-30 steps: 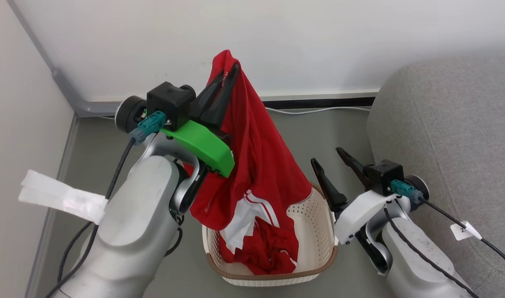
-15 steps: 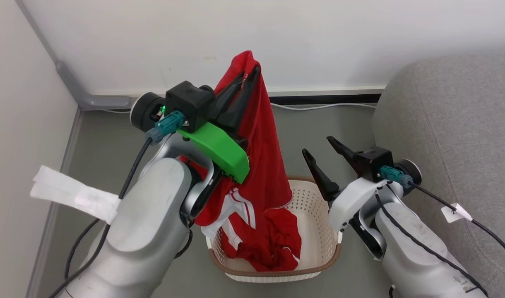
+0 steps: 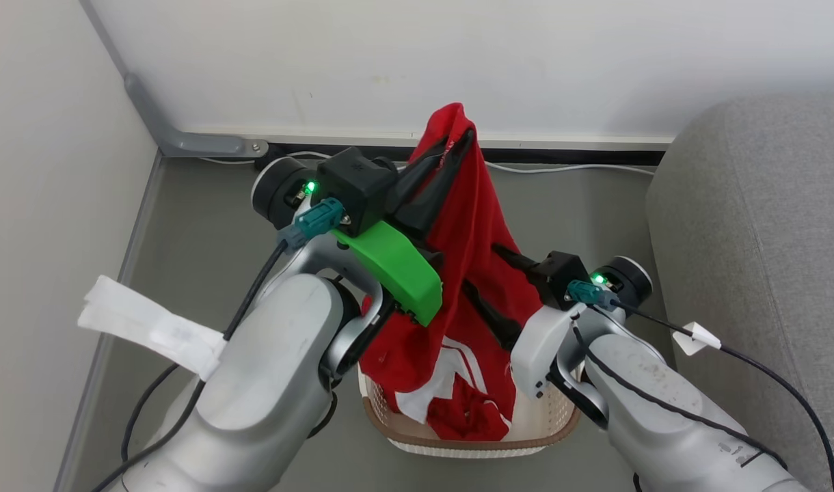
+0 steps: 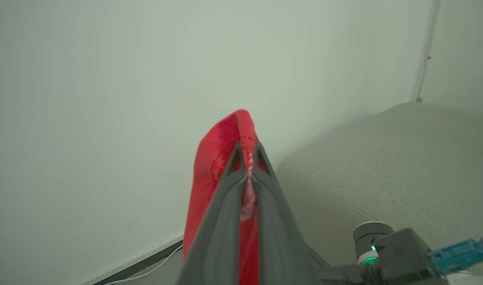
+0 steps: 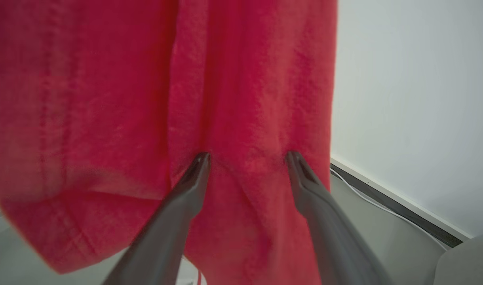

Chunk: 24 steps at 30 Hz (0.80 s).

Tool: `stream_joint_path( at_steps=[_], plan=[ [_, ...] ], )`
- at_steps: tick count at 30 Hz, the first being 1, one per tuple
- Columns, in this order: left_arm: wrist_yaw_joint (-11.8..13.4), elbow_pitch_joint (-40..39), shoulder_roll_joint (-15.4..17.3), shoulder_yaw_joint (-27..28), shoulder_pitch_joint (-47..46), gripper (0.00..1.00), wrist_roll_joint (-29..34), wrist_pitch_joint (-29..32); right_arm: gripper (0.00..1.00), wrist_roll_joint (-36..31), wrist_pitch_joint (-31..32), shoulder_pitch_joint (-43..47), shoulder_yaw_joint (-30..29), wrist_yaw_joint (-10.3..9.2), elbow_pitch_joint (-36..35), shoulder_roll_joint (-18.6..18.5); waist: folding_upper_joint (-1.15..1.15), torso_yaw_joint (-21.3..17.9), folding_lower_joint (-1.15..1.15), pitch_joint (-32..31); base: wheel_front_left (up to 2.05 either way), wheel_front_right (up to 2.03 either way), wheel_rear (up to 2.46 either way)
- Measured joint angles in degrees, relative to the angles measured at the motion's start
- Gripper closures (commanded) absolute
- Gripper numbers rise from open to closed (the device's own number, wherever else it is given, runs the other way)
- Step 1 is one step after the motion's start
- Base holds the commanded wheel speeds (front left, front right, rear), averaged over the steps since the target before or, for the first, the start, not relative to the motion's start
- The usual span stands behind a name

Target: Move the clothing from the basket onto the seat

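Back wall [image 3: 458, 55]: plain white, across the top of the head view.
Side wall [image 3: 34, 171]: pale, on the left, meeting the back wall in a corner.
Floor [image 3: 205, 205]: smooth grey.
Skirting [image 3: 581, 156]: dark strip along the foot of the back wall, with a white trim just above it.
Cable [image 3: 567, 167]: thin and white, lying on the floor just beside the skirting.
Conduit [image 3: 184, 143]: grey channel coming down the corner, then bending along the wall's foot.

No readable text (cable tag [image 3: 692, 337] blurred)
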Motion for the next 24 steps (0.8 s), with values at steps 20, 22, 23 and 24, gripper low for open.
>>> stream_joint_path(
  at_steps=[20, 22, 23, 24],
  plan=[
    [0.19, -7.03, 0.02, -2.75, 0.02, 1.0, -0.55, 0.96, 0.45, 6.23, -0.02, -5.37, 4.28, 0.0, 4.91, -1.11, 0.0, 1.67, 0.0, 0.18, 0.0, 0.0, 0.0],
    [0.58, -7.62, 0.02, -2.9, 0.02, 1.0, -0.56, 1.01, 0.28, 6.53, -0.04, -5.87, 4.53, 0.0, 5.14, -1.01, 0.0, 1.49, 0.0, 0.26, 0.0, 0.0, 0.0],
    [0.58, -7.89, 0.02, -2.94, 0.02, 1.0, -0.58, 1.01, 0.18, 6.6, -0.09, -6.21, 4.57, 0.0, 5.34, -0.98, 0.0, 1.39, 0.0, 0.29, 0.0, 0.0, 0.0],
    [0.59, -8.18, 0.02, -3.01, 0.02, 1.0, -0.68, 1.02, 0.23, 6.8, -0.1, -6.61, 4.67, 0.0, 5.49, -0.98, 0.0, 1.29, 0.0, 0.33, 0.0, 0.0, 0.0]
  ],
)
